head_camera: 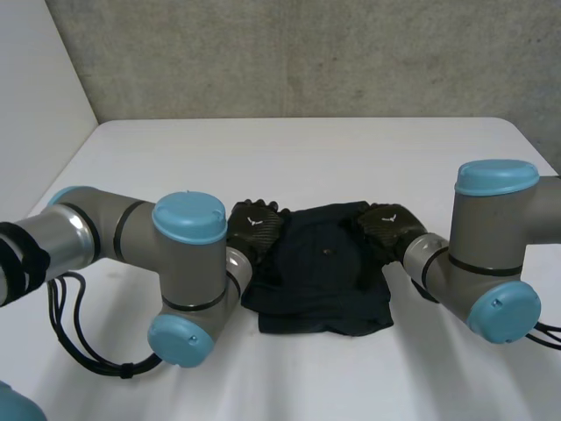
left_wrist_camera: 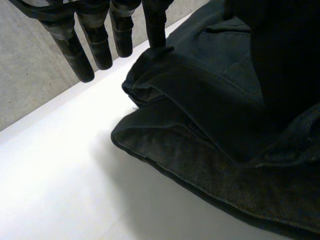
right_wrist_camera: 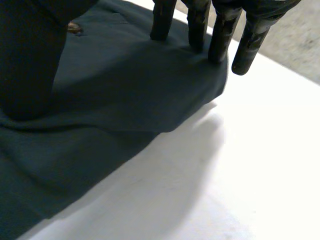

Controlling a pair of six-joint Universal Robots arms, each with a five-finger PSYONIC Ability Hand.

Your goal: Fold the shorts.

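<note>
The dark navy shorts [head_camera: 323, 272] lie folded into a compact stack near the table's front, between my two arms. My left hand [head_camera: 255, 226] rests at the stack's left far corner. In the left wrist view its fingers [left_wrist_camera: 102, 45] are straight, most of them over bare table, and one fingertip touches the rolled fold of the shorts [left_wrist_camera: 210, 115]. My right hand [head_camera: 386, 228] lies on the right far corner. Its straight fingers [right_wrist_camera: 220, 35] press the top layer of the shorts [right_wrist_camera: 130, 85] near the edge. Both hands are open.
The white table [head_camera: 307, 158] stretches away behind the shorts to a grey wall. My left arm [head_camera: 131, 232] and right arm [head_camera: 491, 237] flank the stack closely on either side.
</note>
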